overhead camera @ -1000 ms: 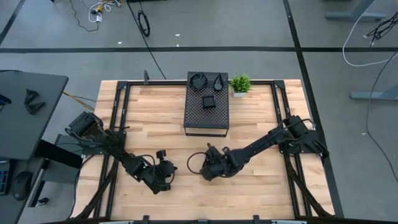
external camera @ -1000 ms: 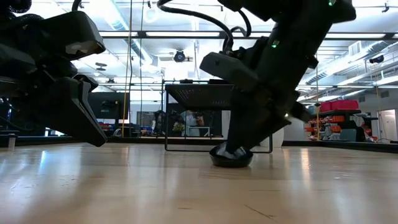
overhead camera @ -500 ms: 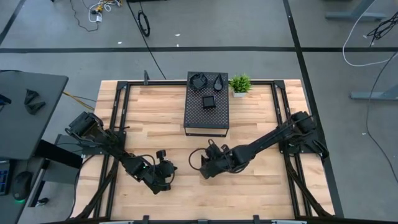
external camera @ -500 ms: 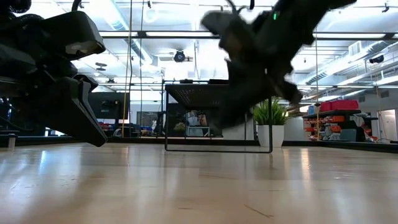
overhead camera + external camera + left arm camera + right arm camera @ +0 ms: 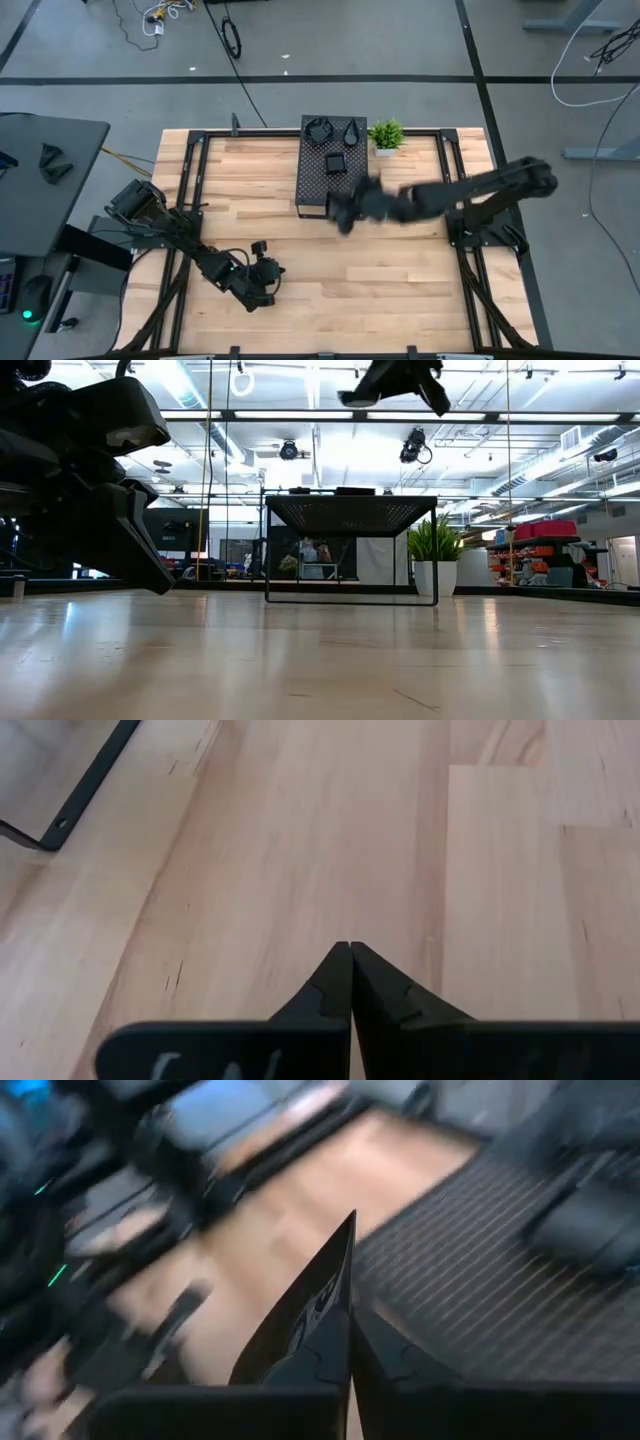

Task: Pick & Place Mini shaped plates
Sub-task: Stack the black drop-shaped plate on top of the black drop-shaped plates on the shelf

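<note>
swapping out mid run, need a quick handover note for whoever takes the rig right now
Left gripper: shut, empty, low over the wooden table at its front left, waiting.
Right gripper: shut on a mini plate, raised high by the front edge of the perforated box.
Done: three plates on the box top, a rounded one and a teardrop one at the back, and a square one in the middle.
Left: set the held plate down, probably on the box with the others.
</note>
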Motion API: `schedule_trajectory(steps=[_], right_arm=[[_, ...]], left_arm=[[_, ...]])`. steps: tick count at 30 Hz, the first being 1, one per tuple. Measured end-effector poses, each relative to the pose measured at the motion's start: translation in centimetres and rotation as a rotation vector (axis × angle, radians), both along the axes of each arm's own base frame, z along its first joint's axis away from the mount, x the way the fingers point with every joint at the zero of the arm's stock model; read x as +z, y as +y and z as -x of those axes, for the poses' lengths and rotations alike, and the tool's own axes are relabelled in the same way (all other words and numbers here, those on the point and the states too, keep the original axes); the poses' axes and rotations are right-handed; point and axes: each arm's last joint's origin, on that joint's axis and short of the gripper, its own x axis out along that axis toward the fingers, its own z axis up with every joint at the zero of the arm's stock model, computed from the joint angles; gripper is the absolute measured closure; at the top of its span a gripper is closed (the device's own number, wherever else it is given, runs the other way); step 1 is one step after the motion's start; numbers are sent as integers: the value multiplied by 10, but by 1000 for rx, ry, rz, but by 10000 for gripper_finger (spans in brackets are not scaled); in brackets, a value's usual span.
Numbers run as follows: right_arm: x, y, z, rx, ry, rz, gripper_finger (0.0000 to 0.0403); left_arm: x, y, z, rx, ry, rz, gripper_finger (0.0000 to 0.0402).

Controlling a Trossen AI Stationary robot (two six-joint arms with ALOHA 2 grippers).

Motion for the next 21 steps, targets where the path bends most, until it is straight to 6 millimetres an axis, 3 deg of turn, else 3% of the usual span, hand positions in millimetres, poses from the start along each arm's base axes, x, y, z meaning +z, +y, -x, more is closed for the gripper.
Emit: schedule_trajectory(steps=[5,11,16,21], right_arm=[[28,-81,16,-121,-19,91,398],[18,-170,28,-239,35,37,399],[0,-212,31,-309,66,-26,399],[-15,-230,31,-381,94,-76,398]], left_arm=[[0,0,0,3,-3,-3,399],[0,1,-1,4,-4,-4,399],[0,1,-1,4,-4,-4,399],[0,1,-1,8,-7,-7,399]])
